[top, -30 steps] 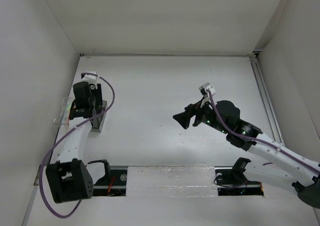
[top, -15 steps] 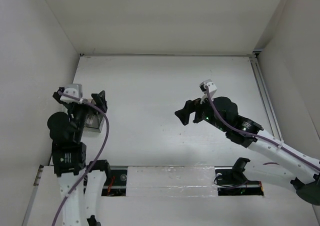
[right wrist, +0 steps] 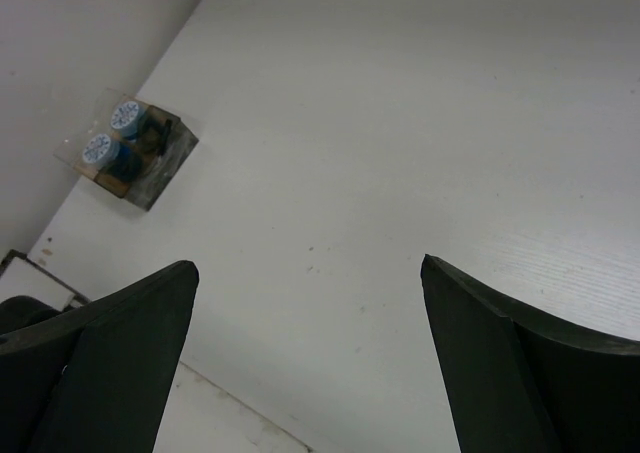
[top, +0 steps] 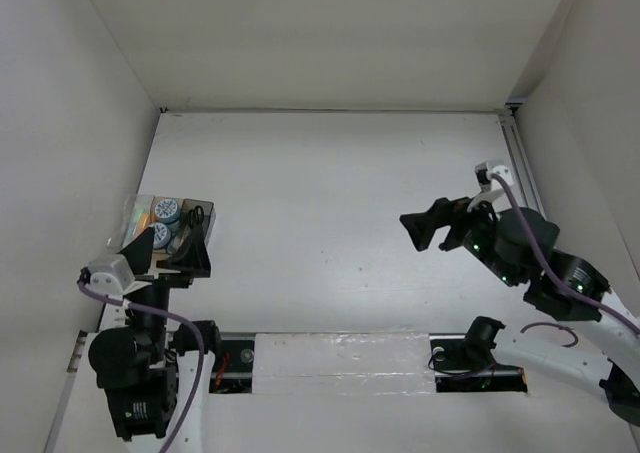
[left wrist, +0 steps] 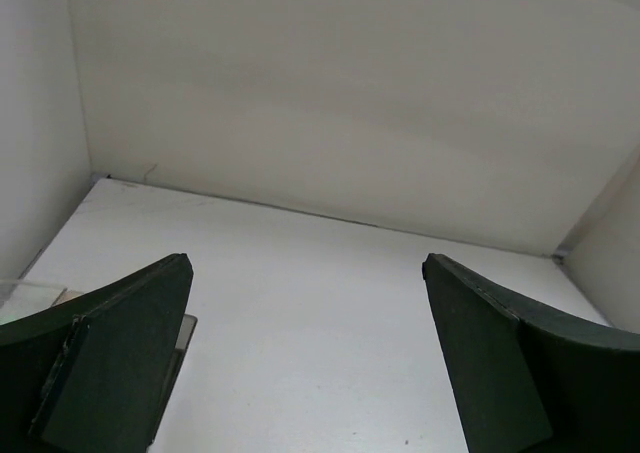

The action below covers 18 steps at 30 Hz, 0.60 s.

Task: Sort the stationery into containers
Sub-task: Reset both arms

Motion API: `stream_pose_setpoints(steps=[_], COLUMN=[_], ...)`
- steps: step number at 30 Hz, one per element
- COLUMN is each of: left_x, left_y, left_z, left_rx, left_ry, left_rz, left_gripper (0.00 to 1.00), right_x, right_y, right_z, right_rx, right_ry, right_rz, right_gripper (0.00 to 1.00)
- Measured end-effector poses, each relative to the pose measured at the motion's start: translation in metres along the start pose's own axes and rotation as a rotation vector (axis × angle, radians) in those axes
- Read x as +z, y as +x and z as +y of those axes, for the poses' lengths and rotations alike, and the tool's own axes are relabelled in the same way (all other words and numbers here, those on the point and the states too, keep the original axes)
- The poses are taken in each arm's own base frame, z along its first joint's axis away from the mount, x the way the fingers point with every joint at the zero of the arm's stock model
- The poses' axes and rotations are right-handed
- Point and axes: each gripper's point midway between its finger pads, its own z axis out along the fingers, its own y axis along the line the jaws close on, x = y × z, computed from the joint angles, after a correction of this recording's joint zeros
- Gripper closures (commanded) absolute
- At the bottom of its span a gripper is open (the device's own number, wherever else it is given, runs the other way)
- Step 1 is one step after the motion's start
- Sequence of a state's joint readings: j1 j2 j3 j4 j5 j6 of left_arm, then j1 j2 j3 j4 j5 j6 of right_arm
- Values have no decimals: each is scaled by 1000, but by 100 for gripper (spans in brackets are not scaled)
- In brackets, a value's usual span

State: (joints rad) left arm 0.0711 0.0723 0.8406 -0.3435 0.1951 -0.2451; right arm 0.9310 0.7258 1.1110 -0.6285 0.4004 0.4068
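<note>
Hovering empty: left gripper (left wrist: 305,261), jaws wide, above the near-left table (top: 320,163) | right gripper (right wrist: 308,263) likewise spread wide, holding nothing, over the right half | two blue-and-white rolls (right wrist: 124,119) apparently in clear bin (top: 133,213); dark bin (right wrist: 166,159) touching beside it, at far-left edge

Left gripper (top: 165,255): mine, pulled back off bins (top: 205,216) toward near edge; now sits just on near side of them, wrist turned, high over my base.
Bins: no longer hidden under my arm.
Rolls (top: 166,211): two, now showing inside bins.
Right gripper (top: 437,228): swung from mid-table (top: 320,173) toward right side, slightly nearer my base.
</note>
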Motion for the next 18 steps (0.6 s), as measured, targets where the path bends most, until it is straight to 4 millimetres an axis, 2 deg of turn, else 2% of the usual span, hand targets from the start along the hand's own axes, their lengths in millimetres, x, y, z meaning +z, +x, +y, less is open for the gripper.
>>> stream_pose_setpoints(steps=[2, 7, 10, 13, 18], left_x=[-9, -24, -22, -21, -19], left_y=[-7, -18, -12, 1, 7], left_z=[6, 8, 13, 15, 15], left_rx=[-38, -136, -174, -198, -212], left_ry=[-57, -92, -119, -123, -124], left_rz=[-28, -79, -67, -26, -9], left_gripper=[0, 0, 0, 0, 0], right_x=[-13, -53, -74, -90, -107], right_y=[-7, -27, -36, -38, -36], right_z=[0, -3, -6, -9, -15], right_rx=[14, 60, 90, 118, 153], right_ry=[-27, -99, -133, -162, -185], right_rz=[-24, -110, -157, -180, -201], right_gripper=[1, 1, 1, 1, 1])
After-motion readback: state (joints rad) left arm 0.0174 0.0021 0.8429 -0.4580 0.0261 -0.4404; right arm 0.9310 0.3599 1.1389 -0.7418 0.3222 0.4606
